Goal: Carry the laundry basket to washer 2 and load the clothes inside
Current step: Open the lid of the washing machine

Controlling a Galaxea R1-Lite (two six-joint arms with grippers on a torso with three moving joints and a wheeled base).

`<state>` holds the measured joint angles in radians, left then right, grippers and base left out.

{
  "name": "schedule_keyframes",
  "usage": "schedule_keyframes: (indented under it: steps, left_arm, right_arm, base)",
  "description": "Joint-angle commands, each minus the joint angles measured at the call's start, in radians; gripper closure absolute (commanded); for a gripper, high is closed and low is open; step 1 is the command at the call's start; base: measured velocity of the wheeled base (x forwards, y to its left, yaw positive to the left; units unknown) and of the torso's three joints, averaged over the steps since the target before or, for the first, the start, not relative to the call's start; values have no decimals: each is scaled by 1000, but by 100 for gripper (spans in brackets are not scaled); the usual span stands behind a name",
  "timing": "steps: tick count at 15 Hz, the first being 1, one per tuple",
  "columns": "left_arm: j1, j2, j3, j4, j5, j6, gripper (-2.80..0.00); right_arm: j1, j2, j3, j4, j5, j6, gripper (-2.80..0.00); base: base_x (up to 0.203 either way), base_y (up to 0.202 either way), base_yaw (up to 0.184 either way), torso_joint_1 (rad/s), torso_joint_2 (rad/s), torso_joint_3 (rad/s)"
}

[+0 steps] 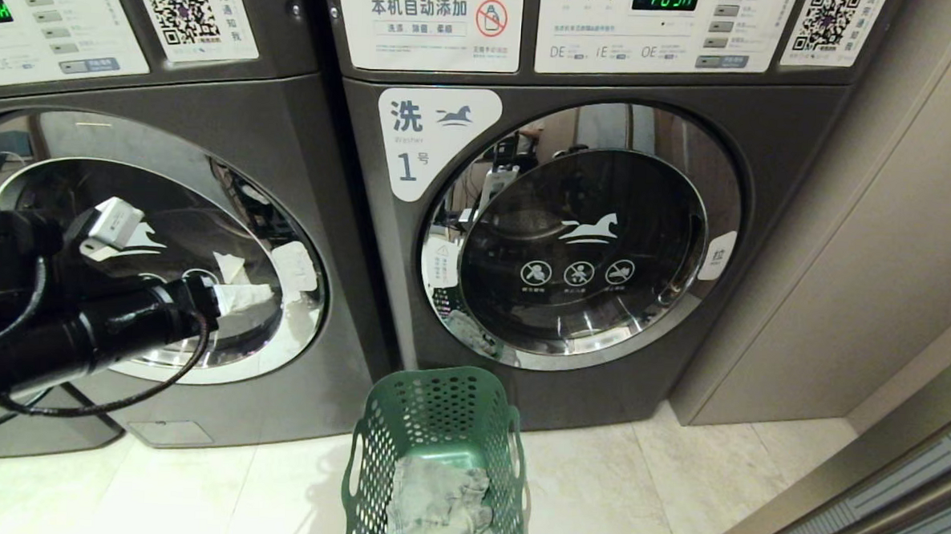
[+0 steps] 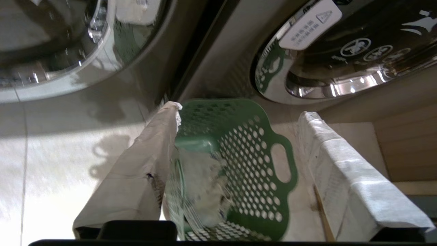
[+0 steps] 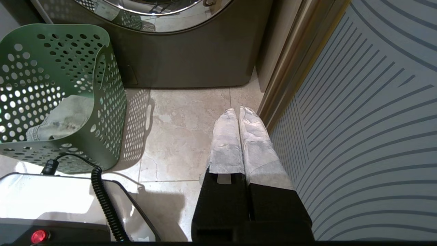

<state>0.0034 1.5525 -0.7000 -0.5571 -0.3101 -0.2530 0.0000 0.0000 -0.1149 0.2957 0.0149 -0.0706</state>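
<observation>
Stock at this moment, head view read left to right.

1. Left arm [image 1: 79,338]: black, cabled, at the frame's left edge, crossing in front of the left-hand door.
2. Left gripper [image 2: 240,109]: my cloth-wrapped fingers [image 2: 146,160] are spread wide and hold nothing. In the wrist view they frame the basket below without touching it.
3. Washer 2 [image 1: 305,131]: upper left of frame, round door shut. Its number label is out of view, so I name it only because it stands beside number 1.
4. Washer 1 [image 1: 581,231]: centre of frame, door shut, label [image 1: 429,136] at its upper left.
5. Laundry basket [image 1: 436,426]: bottom centre, on the floor [image 1: 635,483] before washer 1's lower left corner, near the gap between the machines.
6. Clothes [image 1: 441,506]: pale denim, crumpled in the basket's bottom.
7. Right gripper [image 3: 239,111]: fingers pressed together and empty, parked over the tiles beside a striped panel [image 3: 358,119], well apart from the basket.

Step in hand, as I judge it: taking hold of the basket to shift it left. To do it well, I would:
- come straight down over the rim at the oval handle [image 2: 280,162], one finger inside and one outside;
- keep off the denim;
- close firmly and lift level;
- set the basket down clear of the door's swing.
</observation>
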Motion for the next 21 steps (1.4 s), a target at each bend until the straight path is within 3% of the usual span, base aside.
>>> schedule_keyframes:
  steps: [1, 2, 3, 6, 8, 13, 16, 21]
  left_arm:
    - [33, 110, 38, -175, -11, 48, -280]
    - [67, 134, 60, -244, -38, 85, -280]
    - [96, 146, 75, -274, -108, 96, -280]
    - [169, 229, 62, -330, -250, 113, -280]
    - [194, 314, 46, -439, -328, 124, -280]
    - [226, 563, -61, -728, -362, 144, -280]
    - [268, 659, -200, -750, -366, 246, -280]
    - [259, 711, -236, -798, -480, 256, -280]
  right_arm:
    - [0, 2, 0, 2, 0, 0, 0]
    - [0, 2, 0, 2, 0, -1, 0]
    - [0, 2, 0, 2, 0, 0, 0]
    - [0, 2, 0, 2, 0, 0, 0]
    - [0, 2, 0, 2, 0, -1, 0]
    - [0, 2, 0, 1, 0, -1, 0]
    - [0, 2, 0, 2, 0, 0, 0]
    - [0, 2, 0, 2, 0, 0, 0]
  base:
    - [0, 0, 0, 0, 0, 0]
    - [0, 0, 0, 0, 0, 0]
    - [0, 0, 0, 0, 0, 0]
    - [0, 0, 0, 0, 0, 0]
    - [0, 0, 0, 0, 0, 0]
    - [0, 0, 0, 0, 0, 0]
    - [0, 0, 0, 0, 0, 0]
    - [0, 0, 0, 0, 0, 0]
